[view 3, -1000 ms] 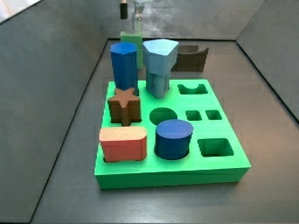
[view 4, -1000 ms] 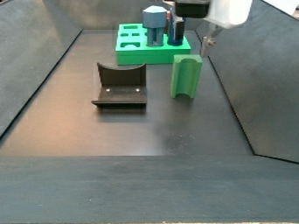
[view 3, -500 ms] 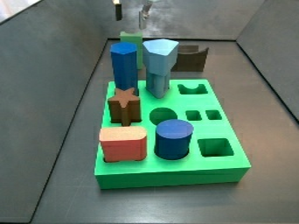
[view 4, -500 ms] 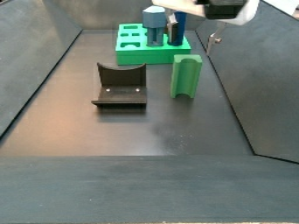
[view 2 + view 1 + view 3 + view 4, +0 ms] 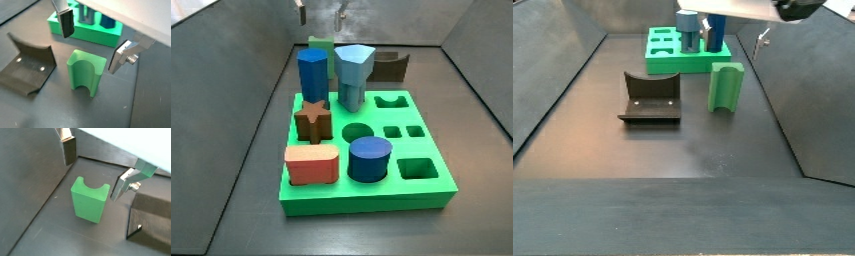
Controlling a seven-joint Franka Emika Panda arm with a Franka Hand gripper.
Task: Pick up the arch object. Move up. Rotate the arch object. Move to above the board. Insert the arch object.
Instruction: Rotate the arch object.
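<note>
The arch object (image 5: 90, 202) is a green block with a notch, standing upright on the dark floor; it also shows in a wrist view (image 5: 85, 72) and in both side views (image 5: 727, 88) (image 5: 315, 43), in one of them partly hidden behind the blue pegs. My gripper (image 5: 97, 168) is open and empty above it, with one finger on each side and not touching it. The gripper also shows in a wrist view (image 5: 92, 40) and at the top of both side views (image 5: 731, 33) (image 5: 321, 14). The bright green board (image 5: 432, 195) lies beyond the arch object (image 5: 83, 34).
The board holds tall blue pegs (image 5: 353, 75), a brown star (image 5: 313, 122), a salmon block (image 5: 310, 165) and a blue cylinder (image 5: 370, 160). A dark brown notched block (image 5: 649, 98) lies beside the arch object. Sloped dark walls (image 5: 800, 90) enclose the floor.
In both side views the two fingers now show farther apart, one on each side of the arch object. The arch object and the pieces on the board have not moved.
</note>
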